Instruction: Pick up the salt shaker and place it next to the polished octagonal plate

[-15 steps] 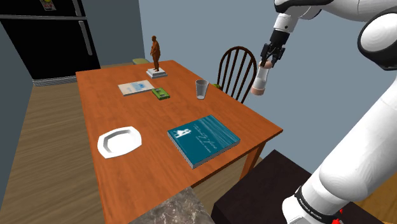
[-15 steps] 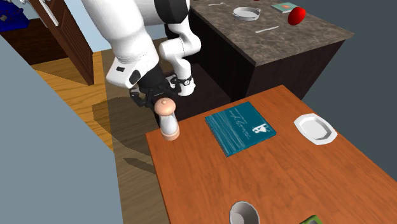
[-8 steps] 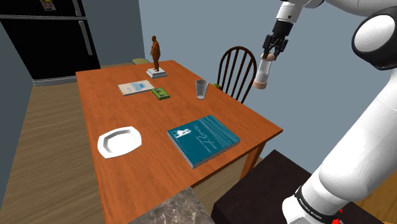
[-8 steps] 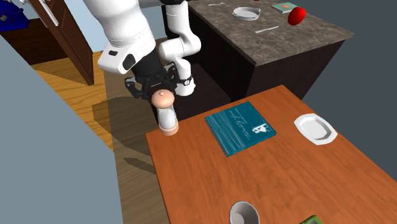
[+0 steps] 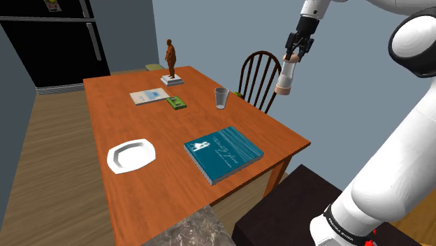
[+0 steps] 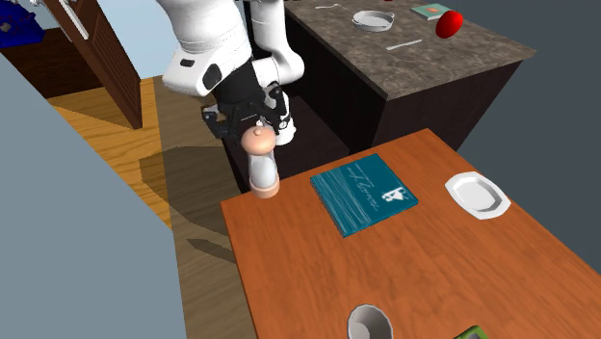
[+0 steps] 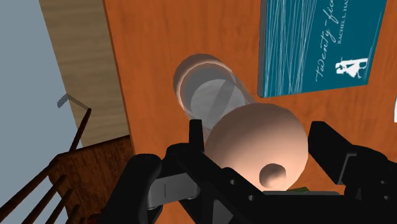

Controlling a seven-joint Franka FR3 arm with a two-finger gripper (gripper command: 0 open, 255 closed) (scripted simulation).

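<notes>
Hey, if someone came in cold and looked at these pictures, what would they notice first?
First, the black gripper clasping a pale pinkish salt shaker by its rounded top, up in the air near the edge of the orange-brown table, by the chair. Next, the teal book lying flat on the table, with the white octagonal plate beside it, toward the shoulder view's left.

Counts: 1 salt shaker [image 5: 284,77], 1 octagonal plate [image 5: 131,156], 1 teal book [image 5: 223,154], 1 glass [image 5: 221,97], 1 brown figurine [image 5: 170,59], 1 pale booklet [image 5: 149,96], 1 small green box [image 5: 177,103], 1 chair [image 5: 260,78], 1 fridge [image 5: 59,42]. 1 wooden worktop [image 5: 119,115], 1 stone worktop [image 6: 424,58]; on the latter 1 round dish [image 6: 373,18], 1 red object [image 6: 448,24].
</notes>
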